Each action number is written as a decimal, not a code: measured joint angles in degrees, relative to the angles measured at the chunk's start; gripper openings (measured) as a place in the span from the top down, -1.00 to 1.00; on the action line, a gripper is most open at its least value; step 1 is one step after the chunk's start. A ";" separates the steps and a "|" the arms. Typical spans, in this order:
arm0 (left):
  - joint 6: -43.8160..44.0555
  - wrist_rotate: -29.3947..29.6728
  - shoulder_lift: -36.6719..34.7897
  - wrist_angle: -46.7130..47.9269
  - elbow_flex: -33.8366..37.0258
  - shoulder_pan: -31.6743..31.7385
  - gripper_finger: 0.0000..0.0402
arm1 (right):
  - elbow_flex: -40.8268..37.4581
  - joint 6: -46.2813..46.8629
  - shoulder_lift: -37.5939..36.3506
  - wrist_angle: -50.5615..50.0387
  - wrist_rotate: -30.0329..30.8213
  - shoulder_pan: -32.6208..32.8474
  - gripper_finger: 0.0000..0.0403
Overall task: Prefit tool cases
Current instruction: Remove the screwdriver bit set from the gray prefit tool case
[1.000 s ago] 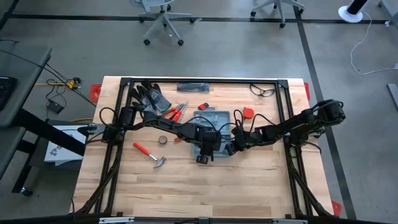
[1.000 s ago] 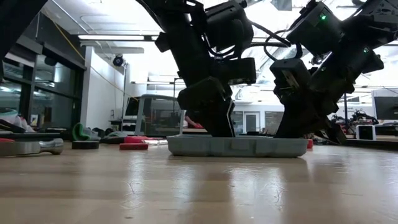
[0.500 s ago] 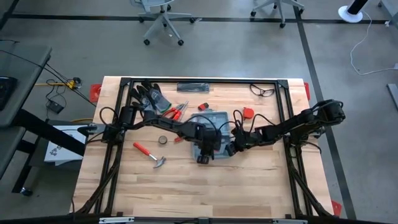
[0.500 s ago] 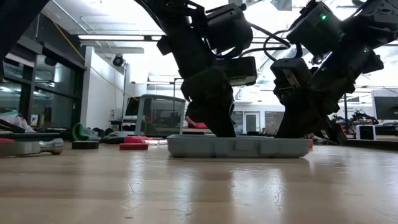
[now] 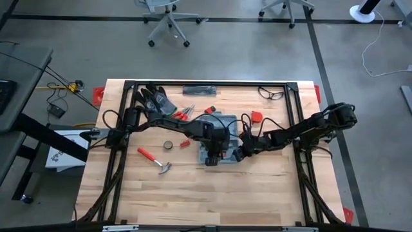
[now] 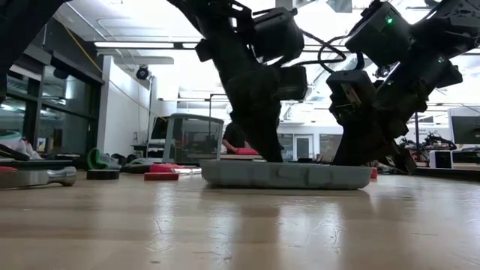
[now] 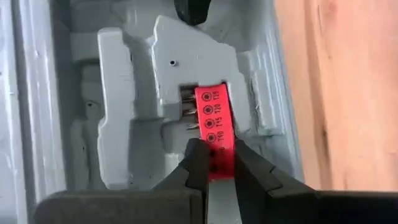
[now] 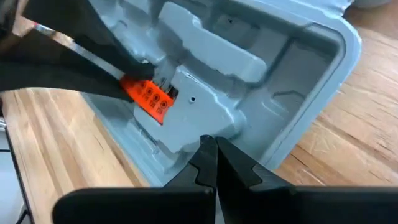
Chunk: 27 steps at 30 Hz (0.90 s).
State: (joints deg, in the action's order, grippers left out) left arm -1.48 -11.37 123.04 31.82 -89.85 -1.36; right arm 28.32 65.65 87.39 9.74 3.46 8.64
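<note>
While the blue-grey tool case (image 5: 217, 129) lies open mid-table, the left gripper (image 7: 214, 163) reaches down into it, jaws clamped on a red bit holder (image 7: 214, 124) seated in a moulded recess. The right gripper (image 8: 214, 155), fingers pressed together and empty, rests against the case's inner moulding just beside that holder.

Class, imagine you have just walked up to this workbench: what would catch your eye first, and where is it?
Most striking is the bright red bit holder pinched by the left gripper over a recess of the open blue-grey tool case at mid-table. The shut right gripper presses on the case's inner moulding beside it, and a red-handled hammer lies to the left.
</note>
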 joint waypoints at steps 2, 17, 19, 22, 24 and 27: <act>-0.04 -0.83 -0.18 0.08 -1.02 0.15 0.99 | 0.00 -0.11 0.00 -0.11 0.13 0.00 1.00; -5.65 -0.36 -0.01 2.62 -3.31 -0.18 0.95 | -0.04 -0.09 -0.02 -0.33 0.57 0.02 1.00; -5.66 -0.44 0.00 1.87 -3.31 -0.20 0.87 | -0.04 -0.09 0.00 -0.33 0.59 0.02 1.00; -5.67 -0.61 0.00 1.16 -3.31 -0.12 0.68 | -0.04 -0.09 0.00 -0.34 0.71 0.02 1.00; -5.58 -1.02 0.00 0.98 -3.31 0.16 0.53 | -0.04 -0.11 0.00 -0.38 0.85 0.02 1.00; -5.66 -0.32 0.00 1.44 -3.38 0.23 0.29 | -0.04 -0.11 0.00 -0.39 0.90 0.02 1.00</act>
State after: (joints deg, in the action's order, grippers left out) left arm -7.13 -11.68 123.04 33.25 -93.23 -1.13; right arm 28.27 65.54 87.39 9.34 4.36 8.67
